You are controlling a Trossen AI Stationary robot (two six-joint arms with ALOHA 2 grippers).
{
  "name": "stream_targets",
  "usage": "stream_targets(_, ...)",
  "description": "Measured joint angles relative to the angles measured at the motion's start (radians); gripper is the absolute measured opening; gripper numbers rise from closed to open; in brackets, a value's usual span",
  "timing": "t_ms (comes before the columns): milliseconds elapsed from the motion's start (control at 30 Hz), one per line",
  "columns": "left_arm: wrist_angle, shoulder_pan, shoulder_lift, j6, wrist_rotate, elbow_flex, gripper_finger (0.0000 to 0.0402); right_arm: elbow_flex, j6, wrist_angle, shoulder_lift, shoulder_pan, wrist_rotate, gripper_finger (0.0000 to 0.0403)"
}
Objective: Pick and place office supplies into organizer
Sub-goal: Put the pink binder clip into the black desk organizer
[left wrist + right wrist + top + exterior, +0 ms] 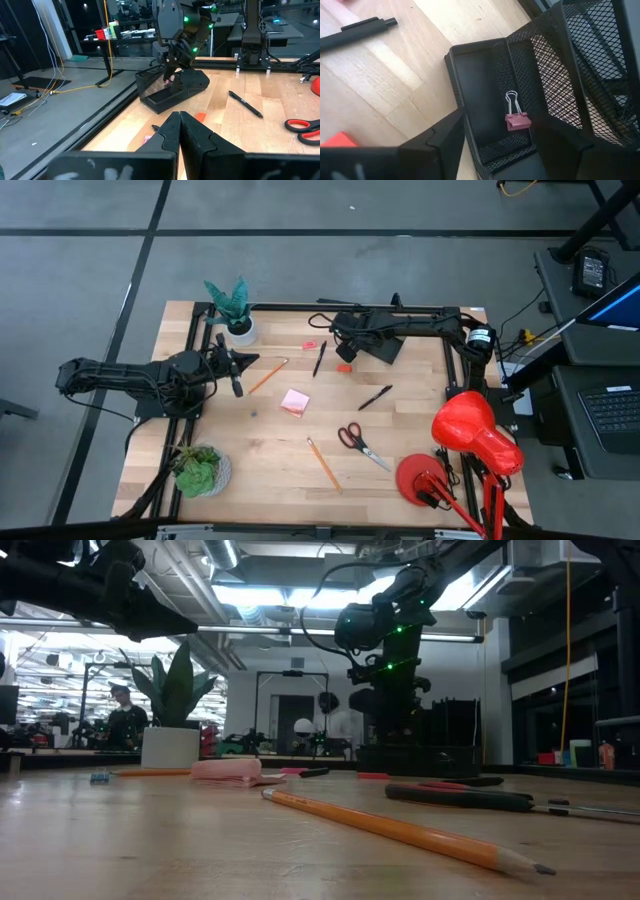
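Observation:
The black mesh organizer (383, 346) stands at the table's far side. My right gripper (343, 332) hangs open just above its low front compartment (479, 75). A pink binder clip (516, 120) shows in that compartment between my spread fingers and apart from both; whether it rests on the floor I cannot tell. My left gripper (179, 119) is shut and empty, hovering at the table's left (236, 370). On the wood lie two orange pencils (268, 375) (323, 464), two black pens (319, 358) (375, 397), a pink sticky-note pad (294, 402), red-handled scissors (360, 444) and two small erasers (344, 367) (309, 344).
A potted plant in a white pot (236, 315) stands at the far left, and a second plant (200, 470) at the near left corner. A red desk lamp (470, 438) fills the near right corner. Bare wood shows around the sticky pad in the middle.

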Motion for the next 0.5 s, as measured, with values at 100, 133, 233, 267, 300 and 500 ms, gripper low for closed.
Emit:
stream_targets(100, 0.000, 0.000, 0.000, 0.000, 0.000, 0.000, 0.0004, 0.000, -0.001, -0.003, 0.000, 0.000, 0.000, 0.0169)
stream_targets(133, 0.000, 0.000, 0.000, 0.000, 0.000, 0.000, 0.0004, 0.000, -0.002, -0.006, 0.000, 0.000, 0.000, 0.0153)
stream_targets(233, 0.000, 0.000, 0.000, 0.000, 0.000, 0.000, 0.0004, 0.000, 0.000, -0.017, 0.000, 0.000, 0.000, 0.0100)
stream_targets(267, 0.000, 0.000, 0.000, 0.000, 0.000, 0.000, 0.0004, 0.000, 0.001, -0.017, 0.000, 0.000, 0.000, 0.0083)
stream_targets(300, 0.000, 0.000, 0.000, 0.000, 0.000, 0.000, 0.0004, 0.000, 0.001, -0.017, 0.000, 0.000, 0.000, 0.0068)
stream_targets(500, 0.000, 0.000, 0.000, 0.000, 0.000, 0.000, 0.0004, 0.000, 0.001, -0.017, 0.000, 0.000, 0.000, 0.0037)
